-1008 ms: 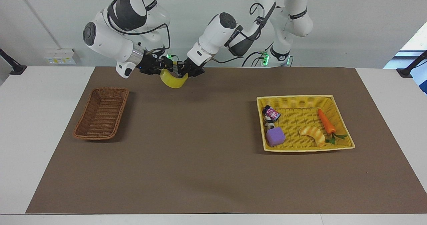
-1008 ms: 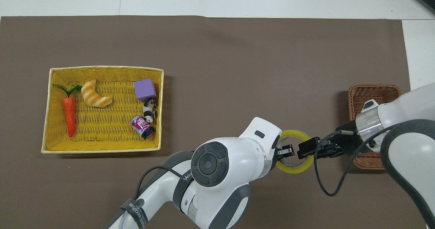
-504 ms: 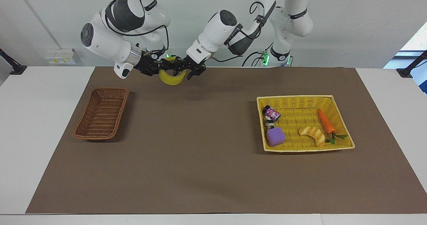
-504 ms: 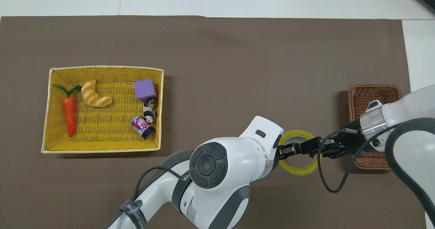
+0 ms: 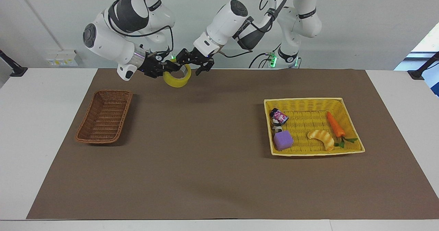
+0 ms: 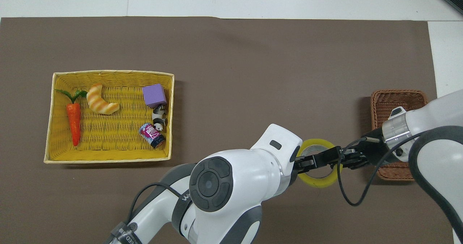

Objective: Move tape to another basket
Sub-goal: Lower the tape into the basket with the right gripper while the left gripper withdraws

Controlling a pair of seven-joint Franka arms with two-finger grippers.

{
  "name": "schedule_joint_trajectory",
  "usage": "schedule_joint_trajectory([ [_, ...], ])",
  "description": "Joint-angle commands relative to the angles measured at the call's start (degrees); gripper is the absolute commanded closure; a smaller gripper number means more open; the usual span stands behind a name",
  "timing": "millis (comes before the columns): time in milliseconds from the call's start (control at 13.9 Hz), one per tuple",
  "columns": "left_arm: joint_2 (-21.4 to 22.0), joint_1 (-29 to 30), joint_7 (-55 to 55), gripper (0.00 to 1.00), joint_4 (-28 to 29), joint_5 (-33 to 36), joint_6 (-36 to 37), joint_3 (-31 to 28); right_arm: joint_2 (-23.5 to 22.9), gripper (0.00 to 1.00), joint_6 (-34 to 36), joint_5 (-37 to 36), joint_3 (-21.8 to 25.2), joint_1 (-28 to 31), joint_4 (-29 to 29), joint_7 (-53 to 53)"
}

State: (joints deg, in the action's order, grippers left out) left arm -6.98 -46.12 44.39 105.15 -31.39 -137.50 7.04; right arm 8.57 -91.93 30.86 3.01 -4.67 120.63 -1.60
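The tape (image 5: pixel 176 82), a yellow ring with a white core, hangs in the air over the brown mat, toward the right arm's end of the table. My right gripper (image 5: pixel 170 67) is shut on its rim and carries it alone. My left gripper (image 5: pixel 194 62) hovers just above and beside the roll, its fingers spread open and holding nothing. In the overhead view the tape (image 6: pixel 318 183) shows between the left gripper (image 6: pixel 305 161) and the right gripper (image 6: pixel 334 155). The brown wicker basket (image 5: pixel 103 141) sits empty at the right arm's end, its wall (image 6: pixel 383 102) partly under the right arm.
A yellow woven basket (image 5: pixel 301 100) at the left arm's end holds a carrot (image 5: pixel 335 124), a croissant toy (image 5: pixel 321 138), a purple cube (image 5: pixel 283 140) and a small can (image 5: pixel 279 116). Brown mat (image 5: pixel 205 155) covers the table between the baskets.
My left gripper opened, let go of the tape and rose slightly. My right gripper closed on the roll, which shifted a little toward the brown basket.
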Motion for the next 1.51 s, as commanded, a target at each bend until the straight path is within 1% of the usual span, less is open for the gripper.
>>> schedule_joint_trajectory([
  [0, 3.64, 1.91, -0.01, 0.0, 0.23, -0.69, 4.86, -0.8, 0.48, 1.0, 0.34, -0.45, -0.38, 0.81, 0.05, 0.37],
  [72, 4.6, 3.57, -0.01, 0.0, 0.32, -0.6, 6.62, -0.8, 0.39, 1.0, 0.34, -0.45, -0.29, 1.07, -0.13, 0.37],
  [216, 6.1, 7.87, -0.53, 0.0, 0.23, -0.42, 12.67, -0.88, 0.04, 1.0, 0.34, -0.8, -0.29, 2.12, -0.57, -0.41],
  [360, 6.11, 11.74, -0.8, 0.0, 0.23, 2.2, 15.76, -0.8, -0.92, 1.0, 0.43, -3.6, -0.29, 4.58, -1.79, -1.81],
  [576, 5.93, 16.31, -0.8, 0.0, 0.14, 7.04, 18.93, -0.8, -2.41, 1.0, -1.49, -12.46, -0.29, 8.26, -3.64, -2.97],
  [720, 5.75, 18.78, -0.89, 0.0, 0.14, 10.63, 19.46, -0.8, -2.86, 1.0, -5.7, -18.52, -0.29, 11.86, -3.56, -3.14],
  [792, 5.67, 19.66, -0.89, 0.0, 0.05, 12.57, 19.73, -0.8, -3.82, 1.0, -8.33, -20.82, -0.29, 15.01, -3.38, -5.32],
  [936, 6.1, 21.77, -0.89, 0.0, -0.21, 15.64, 21.39, -0.88, -7.32, 1.0, -14.21, -21.28, -0.29, 21.08, -3.38, -12.42],
  [1008, 6.19, 22.74, -1.06, 0.0, -0.99, 18.27, 23.14, -0.88, -9.17, 1.0, -17.55, -21.28, -0.29, 22.68, -3.38, -14.29],
  [1153, 5.93, 24.49, -2.38, 0.0, -4.59, 21.54, 27.97, -1.06, -12.51, 1.0, -21.35, -20.14, -0.2, 25.58, -3.99, -15.62],
  [1225, 5.93, 26.24, -3.69, 0.0, -5.56, 21.81, 29.47, -1.15, -13.14, 1.0, -22.24, -19.7, -0.29, 25.85, -4.34, -15.71],
  [1441, 5.76, 30.38, -13.08, 0.0, -7.93, 23.39, 31.93, -1.15, -16.12, 1.0, -23.29, -17.42, -0.2, 26.29, -6.19, -15.8],
])
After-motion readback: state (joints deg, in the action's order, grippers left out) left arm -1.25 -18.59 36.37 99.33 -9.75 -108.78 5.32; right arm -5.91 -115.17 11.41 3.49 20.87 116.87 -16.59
